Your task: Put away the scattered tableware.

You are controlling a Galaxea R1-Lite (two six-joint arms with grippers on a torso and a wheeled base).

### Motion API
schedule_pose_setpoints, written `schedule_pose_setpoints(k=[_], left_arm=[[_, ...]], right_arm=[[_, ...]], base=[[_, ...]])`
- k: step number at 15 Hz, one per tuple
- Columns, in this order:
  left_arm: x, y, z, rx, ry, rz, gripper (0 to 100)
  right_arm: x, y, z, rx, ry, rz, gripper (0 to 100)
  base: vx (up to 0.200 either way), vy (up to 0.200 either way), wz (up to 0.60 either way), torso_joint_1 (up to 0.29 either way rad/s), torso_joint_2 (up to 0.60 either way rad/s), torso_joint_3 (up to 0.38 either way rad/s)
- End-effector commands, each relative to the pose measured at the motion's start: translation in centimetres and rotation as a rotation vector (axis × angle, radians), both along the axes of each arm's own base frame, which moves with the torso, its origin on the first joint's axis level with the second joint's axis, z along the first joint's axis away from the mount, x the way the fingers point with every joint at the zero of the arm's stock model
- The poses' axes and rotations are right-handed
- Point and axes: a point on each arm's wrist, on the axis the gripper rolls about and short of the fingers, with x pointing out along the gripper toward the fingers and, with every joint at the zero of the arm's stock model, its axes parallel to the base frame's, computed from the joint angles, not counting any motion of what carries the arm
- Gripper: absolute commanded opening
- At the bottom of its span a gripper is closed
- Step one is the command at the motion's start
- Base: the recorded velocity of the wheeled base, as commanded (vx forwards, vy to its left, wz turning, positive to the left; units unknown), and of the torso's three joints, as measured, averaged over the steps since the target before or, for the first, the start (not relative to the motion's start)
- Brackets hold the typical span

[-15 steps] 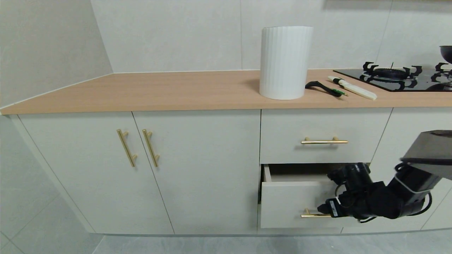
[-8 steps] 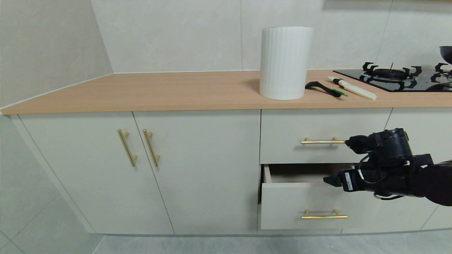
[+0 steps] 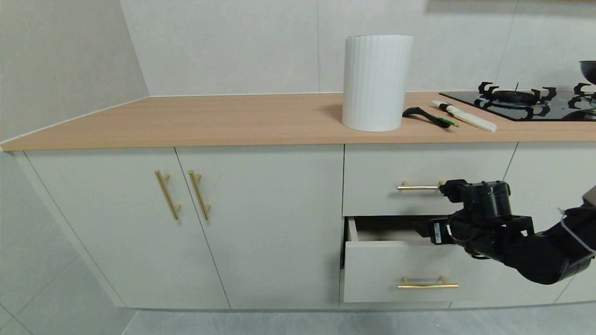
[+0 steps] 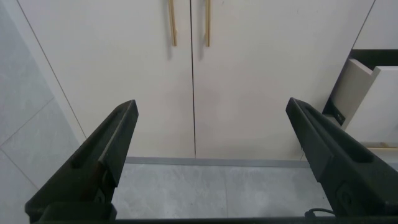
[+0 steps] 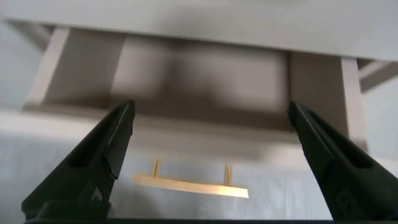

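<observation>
- Right gripper point(image 3: 440, 209): spread wide apart, nothing held; low in the right of the head view, in front of the drawer fronts, between the upper drawer handle point(image 3: 419, 187) and the gap of the open lower drawer point(image 3: 396, 267).
- Through the right wrist view, right gripper point(image 5: 210, 109) facing straight into that drawer's hollow point(image 5: 205, 81), its gold handle point(image 5: 189, 185) below.
- Tableware on the countertop point(image 3: 209, 118), upper right of the head view, just right of the white ribbed canister point(image 3: 376, 81) and left of the hob point(image 3: 526, 100): a black-handled utensil point(image 3: 426, 116) and a pale knife point(image 3: 465, 119).
- Both lying flat, side by side, long axes near parallel, slanting from upper left down to lower right in the frame; touching or not, cannot tell.
- From the right gripper, both pieces almost straight up the frame, above the counter edge, well apart from it.
- Left gripper point(image 4: 211, 106): likewise wide apart and bare, facing the double cupboard doors point(image 4: 193, 74) down near the floor; farther from the tableware by this reckoning.
- Judged nearer and better placed: the right arm; probably a rise over the counter edge, then a grasp set across the slant of a handle.
</observation>
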Motion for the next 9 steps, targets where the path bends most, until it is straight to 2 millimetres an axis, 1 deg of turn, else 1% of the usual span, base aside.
schedule_pose_setpoints(k=[1,3,5,9], left_arm=[[0.0,0.0,0.0,0.0,0.0,0.0,100],[0.0,0.0,0.0,0.0,0.0,0.0,100],[0.0,0.0,0.0,0.0,0.0,0.0,100],[0.0,0.0,0.0,0.0,0.0,0.0,100]], right_arm=[[1.13,0.39,-4.16,-0.028,0.048,-0.025,100],[1.24,0.36,-4.84,-0.031,0.059,-0.027,100],[1.14,0.34,-4.91,-0.036,0.07,-0.027,100],[0.8,0.15,-4.35,-0.037,0.089,-0.023,100]], base=[[0.0,0.0,0.0,0.0,0.0,0.0],[0.0,0.0,0.0,0.0,0.0,0.0],[0.0,0.0,0.0,0.0,0.0,0.0],[0.0,0.0,0.0,0.0,0.0,0.0]])
